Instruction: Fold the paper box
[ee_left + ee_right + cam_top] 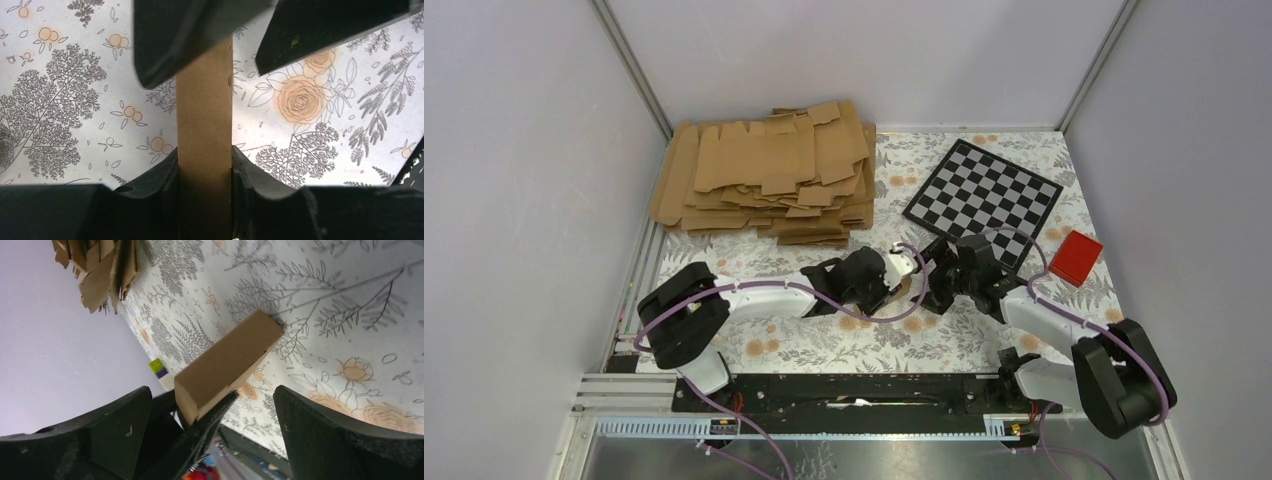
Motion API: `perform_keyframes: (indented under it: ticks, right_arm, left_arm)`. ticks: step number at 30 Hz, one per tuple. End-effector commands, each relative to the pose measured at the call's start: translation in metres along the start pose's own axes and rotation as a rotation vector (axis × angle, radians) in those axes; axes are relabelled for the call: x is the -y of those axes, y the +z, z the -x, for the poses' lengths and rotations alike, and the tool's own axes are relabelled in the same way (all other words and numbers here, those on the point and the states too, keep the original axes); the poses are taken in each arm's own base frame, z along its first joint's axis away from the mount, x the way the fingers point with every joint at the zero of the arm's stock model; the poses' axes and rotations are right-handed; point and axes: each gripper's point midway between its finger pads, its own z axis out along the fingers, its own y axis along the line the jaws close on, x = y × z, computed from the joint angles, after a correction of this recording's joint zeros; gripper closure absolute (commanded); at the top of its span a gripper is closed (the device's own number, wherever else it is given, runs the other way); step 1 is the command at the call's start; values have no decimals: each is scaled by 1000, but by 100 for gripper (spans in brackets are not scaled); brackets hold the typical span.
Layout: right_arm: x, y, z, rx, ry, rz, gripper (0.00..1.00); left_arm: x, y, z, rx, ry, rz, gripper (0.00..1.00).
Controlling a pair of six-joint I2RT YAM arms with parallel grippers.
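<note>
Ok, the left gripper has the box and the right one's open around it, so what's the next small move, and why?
Probably close the right gripper on the paper box. The box already looks folded into a closed block, the left gripper alone clamps it, and the right jaws stand wide on either side, gripping nothing.

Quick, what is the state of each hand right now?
Left hand: closed, holding the paper box.
Right hand: open, holding nothing.
</note>
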Motion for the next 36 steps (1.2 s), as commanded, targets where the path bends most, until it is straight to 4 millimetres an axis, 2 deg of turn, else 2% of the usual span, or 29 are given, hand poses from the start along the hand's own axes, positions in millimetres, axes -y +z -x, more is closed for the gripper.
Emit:
perform_keyframes:
  ticks: [1,6,8,12,16,18,21,24,26,28,30,32,33,36]
  right_arm:
    - [-13,7,-10,-100,254,32,0]
    - [-16,13,-17,-164,291,30,0]
    - [-14,15,-15,-156,297,23,5]
    - [-7,16,-9,-101,309,7,41]
    - [3,15,-1,-41,307,-28,62]
    - [5,14,0,-26,295,-40,64]
    - [7,14,1,-19,285,-49,64]
    - [7,14,1,-20,274,-49,64]
    - [6,13,2,-14,273,-46,64]
    - [8,13,2,-10,274,-46,63]
    - [7,12,2,-7,277,-42,62]
    - [7,10,3,3,289,-43,61]
    - [8,10,4,9,299,-45,61]
    - [10,7,6,31,340,-57,63]
  left_arm:
    - [3,-13,29,123,77,52,85]
    - [8,-16,33,150,109,65,83]
    - [10,-16,34,152,111,62,79]
    - [11,-17,33,155,107,57,62]
    - [12,-23,38,187,98,49,46]
    - [13,-31,46,218,88,48,40]
    - [13,-54,67,279,45,51,32]
    - [16,-80,84,315,-23,43,28]
    - [16,-94,87,311,-85,44,28]
    - [20,-103,87,296,-139,26,38]
    - [21,-108,83,265,-201,20,60]
    - [23,-110,78,230,-275,4,88]
    - [25,-111,75,220,-313,-14,99]
    - [32,-116,73,208,-429,-120,100]
